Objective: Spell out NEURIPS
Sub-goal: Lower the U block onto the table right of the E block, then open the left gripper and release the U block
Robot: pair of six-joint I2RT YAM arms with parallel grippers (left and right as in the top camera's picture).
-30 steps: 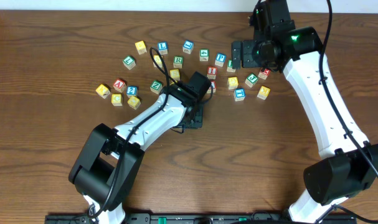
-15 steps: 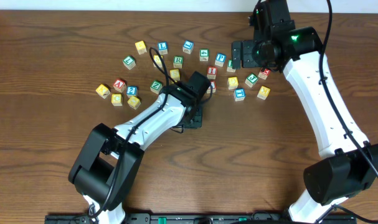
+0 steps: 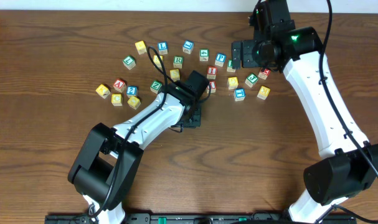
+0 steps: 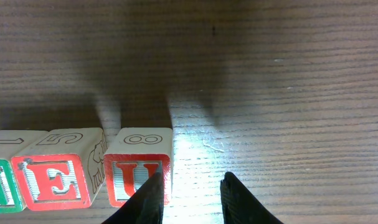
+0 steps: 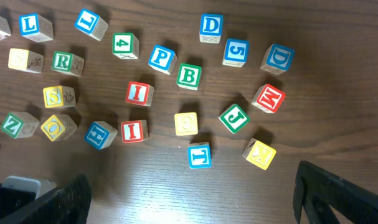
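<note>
Three wooden cubes stand close together in a row on the tabletop (image 4: 288, 74): N (image 4: 0, 191) in a green frame, E (image 4: 51, 183) in red and U (image 4: 134, 177) in red. The U's side face bears an 8. The row sits on the near side of the scatter, where the left arm covers it in the overhead view.

Among the loose cubes farther back lie one green R (image 5: 65, 62), one blue P (image 5: 160, 57), two red I cubes (image 5: 137, 93) and one yellow S (image 5: 58, 96), none of them touching.

The left hand (image 4: 192, 180) is low over the tabletop just right of the U. Its jaws are partly parted with bare wood between them, and it holds nothing. One finger (image 4: 148, 199) overlaps the U's right edge; I cannot tell whether it touches.

The right hand (image 5: 195, 196) hovers above the scatter, jaws spread wide and empty.
</note>
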